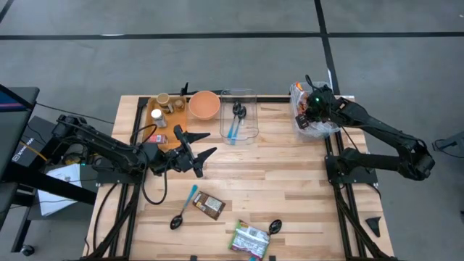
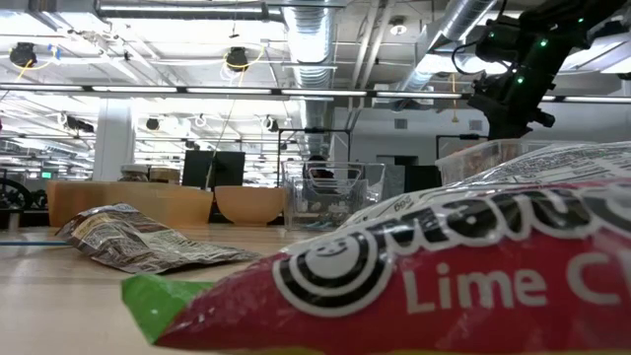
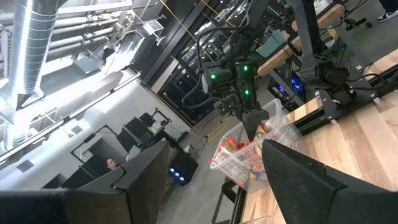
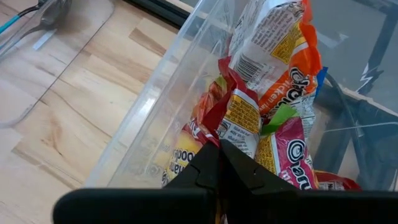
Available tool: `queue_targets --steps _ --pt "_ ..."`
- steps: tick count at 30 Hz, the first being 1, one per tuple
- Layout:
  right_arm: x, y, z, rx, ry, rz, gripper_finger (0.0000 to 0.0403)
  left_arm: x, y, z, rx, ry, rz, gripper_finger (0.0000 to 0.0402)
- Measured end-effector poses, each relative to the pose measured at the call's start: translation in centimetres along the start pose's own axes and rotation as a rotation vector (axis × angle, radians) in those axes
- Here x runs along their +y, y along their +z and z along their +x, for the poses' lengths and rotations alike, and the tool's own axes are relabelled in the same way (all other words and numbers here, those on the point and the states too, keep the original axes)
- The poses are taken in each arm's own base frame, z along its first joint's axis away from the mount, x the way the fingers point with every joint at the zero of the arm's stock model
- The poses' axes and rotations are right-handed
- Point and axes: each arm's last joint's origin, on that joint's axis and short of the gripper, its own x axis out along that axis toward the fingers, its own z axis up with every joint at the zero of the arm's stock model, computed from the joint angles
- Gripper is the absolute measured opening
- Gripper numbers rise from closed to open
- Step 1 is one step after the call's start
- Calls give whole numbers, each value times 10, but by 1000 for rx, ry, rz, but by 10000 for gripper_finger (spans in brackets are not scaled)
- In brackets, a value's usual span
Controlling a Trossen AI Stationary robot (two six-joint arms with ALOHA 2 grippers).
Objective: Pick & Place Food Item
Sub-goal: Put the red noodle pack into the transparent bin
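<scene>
Snack packets (image 4: 249,118) fill clear bin (image 1: 308,123) at table's far-right edge (right tool (image 4: 219,148) clenched above); left tool (image 1: 194,148) released mid-table.

"Maru" and "Lime" in white letters readable on the red snack bag (image 2: 473,281) lying close in the low view.

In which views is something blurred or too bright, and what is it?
Low view: the snack packet right at the lens fills the foreground and looks soft, and the ceiling lights glare. Left wrist view: the bright ceiling at upper left washes out, and the left gripper is dark against it. Right wrist view: the noodle packets in the clear bin are sharp.
</scene>
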Motion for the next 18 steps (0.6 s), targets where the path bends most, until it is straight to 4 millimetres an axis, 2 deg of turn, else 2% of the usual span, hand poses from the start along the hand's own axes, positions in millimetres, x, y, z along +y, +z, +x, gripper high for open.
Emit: queue_targets --steps 12,18 --pt "1 1 0 -20 6 -14 7 0 0 0 0 0 0 250" --pt "3 5 0 -55 17 -28 42 0 0 0 0 -1 1 250"
